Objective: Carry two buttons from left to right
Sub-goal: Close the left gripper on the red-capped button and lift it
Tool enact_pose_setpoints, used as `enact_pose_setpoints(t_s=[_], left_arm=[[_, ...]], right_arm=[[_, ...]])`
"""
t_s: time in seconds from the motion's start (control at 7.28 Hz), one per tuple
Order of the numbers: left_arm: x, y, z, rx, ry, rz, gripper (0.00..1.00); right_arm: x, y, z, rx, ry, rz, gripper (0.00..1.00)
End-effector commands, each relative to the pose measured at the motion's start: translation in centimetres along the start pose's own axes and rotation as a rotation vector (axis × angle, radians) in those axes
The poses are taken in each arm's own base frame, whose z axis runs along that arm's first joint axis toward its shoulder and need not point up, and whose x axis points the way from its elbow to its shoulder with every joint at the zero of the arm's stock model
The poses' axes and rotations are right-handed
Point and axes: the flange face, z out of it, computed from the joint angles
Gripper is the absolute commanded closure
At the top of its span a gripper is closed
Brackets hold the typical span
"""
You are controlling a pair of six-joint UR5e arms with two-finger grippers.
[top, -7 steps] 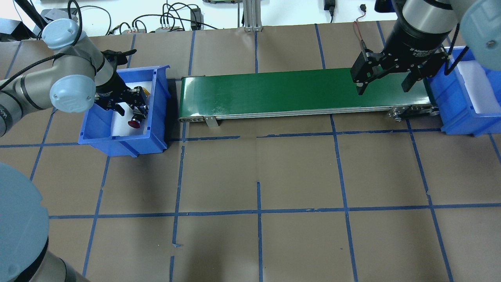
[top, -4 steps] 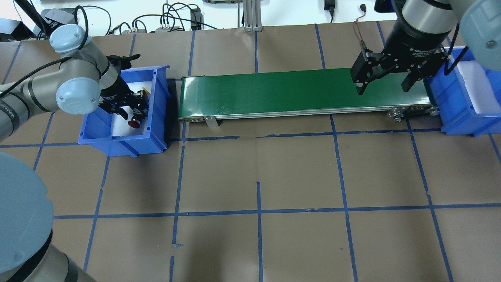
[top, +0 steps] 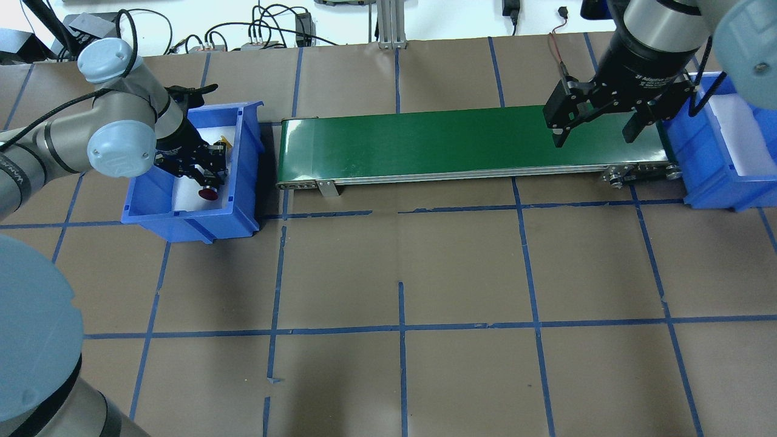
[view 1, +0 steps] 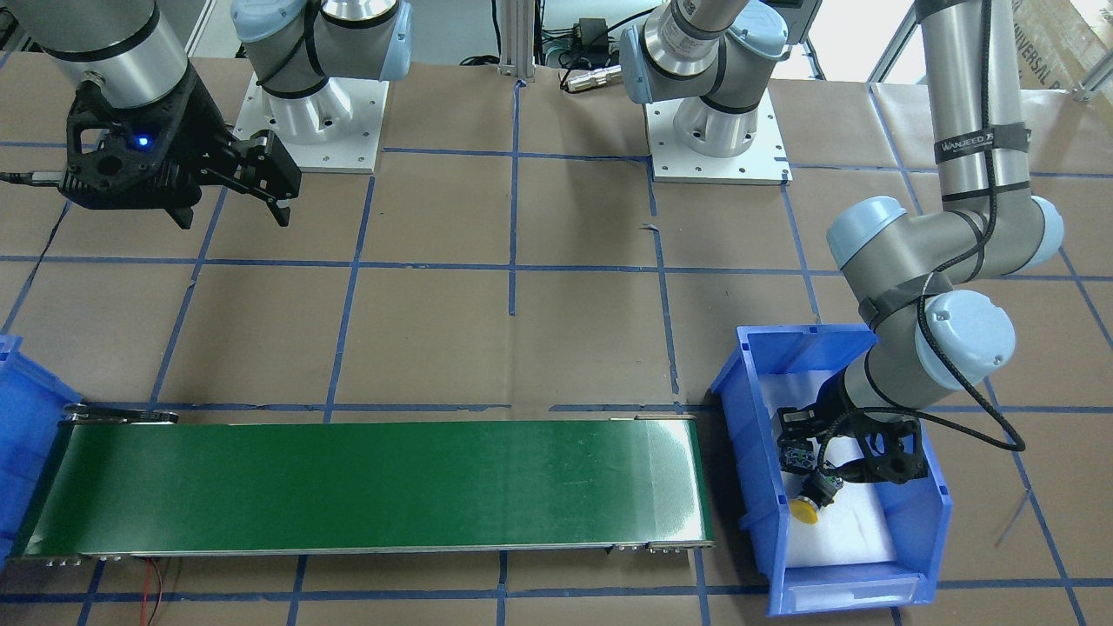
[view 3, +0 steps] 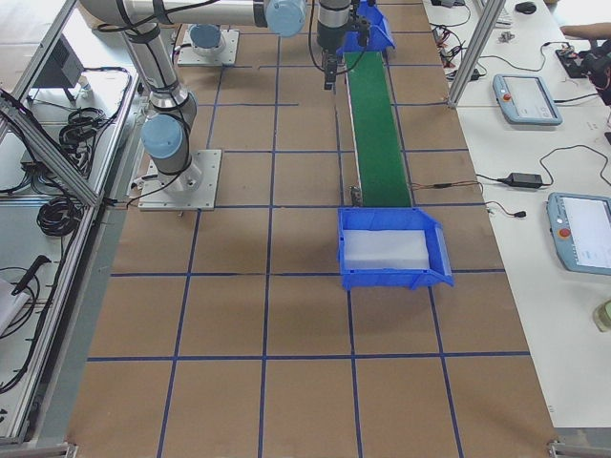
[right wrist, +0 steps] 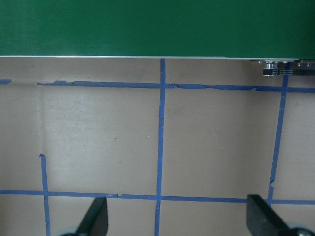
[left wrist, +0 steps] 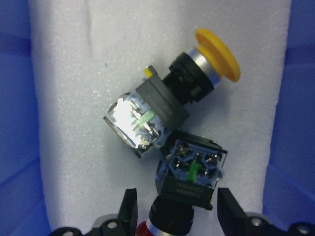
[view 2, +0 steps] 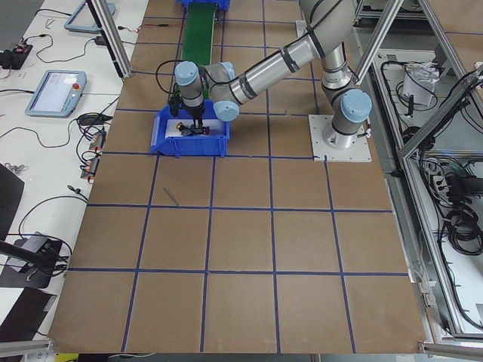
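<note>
The red button (left wrist: 191,171) and the yellow button (left wrist: 197,73) lie touching on white foam in the left blue bin (top: 243,206). In the overhead view the red cap (top: 209,193) shows near the bin's front and a bit of the yellow button (top: 226,141) shows behind my gripper. The yellow cap also shows in the front-facing view (view 1: 804,511). My left gripper (left wrist: 177,216) is low in the bin and open. Its fingers (left wrist: 129,211) straddle the red button just behind its cap. My right gripper (top: 598,130) is open and empty above the table beside the green conveyor.
The green conveyor (top: 425,142) runs between the left bin and the right blue bin (top: 710,176), which holds only white foam. The bin walls stand close around my left gripper. Brown paper with blue tape lines covers the table (top: 400,273).
My left arm has shifted and its gripper has come slightly lower and nearer over the red button. The buttons and the right arm have not moved.
</note>
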Motion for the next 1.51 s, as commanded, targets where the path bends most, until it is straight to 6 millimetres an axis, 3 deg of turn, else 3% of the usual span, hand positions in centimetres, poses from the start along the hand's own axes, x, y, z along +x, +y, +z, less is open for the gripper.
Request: enact_pose_setpoints(t_s=[0.0, 0.27, 0.55, 0.69, 0.96, 1.37], left_arm=[[-0.1, -0.4, -1.5, 0.029, -0.004, 0.0, 0.77], [0.1, 0.4, -4.8, 0.067, -0.018, 0.005, 0.77], [0.4, 4.0, -13.1, 0.12, -0.039, 0.009, 0.77], [0.8, 5.1, -15.3, 0.145, -0.046, 0.013, 0.77], [1.8, 6.5, -17.6, 0.162, -0.058, -0.006, 0.77], [10.8, 7.4, -18.3, 0.18, -0.061, -0.066, 0.78]], right_arm=[[0.0, 0.0, 0.0, -0.001, 0.0, 0.0, 0.0], [0.0, 0.0, 0.0, -0.002, 0.0, 0.0, 0.0], [0.0, 0.0, 0.1, -0.004, 0.0, -0.001, 0.0], [0.0, 0.0, 0.0, -0.001, 0.0, -0.002, 0.0], [0.0, 0.0, 0.1, -0.004, 0.001, -0.001, 0.0], [0.0, 0.0, 0.2, -0.005, 0.0, -0.003, 0.0]])
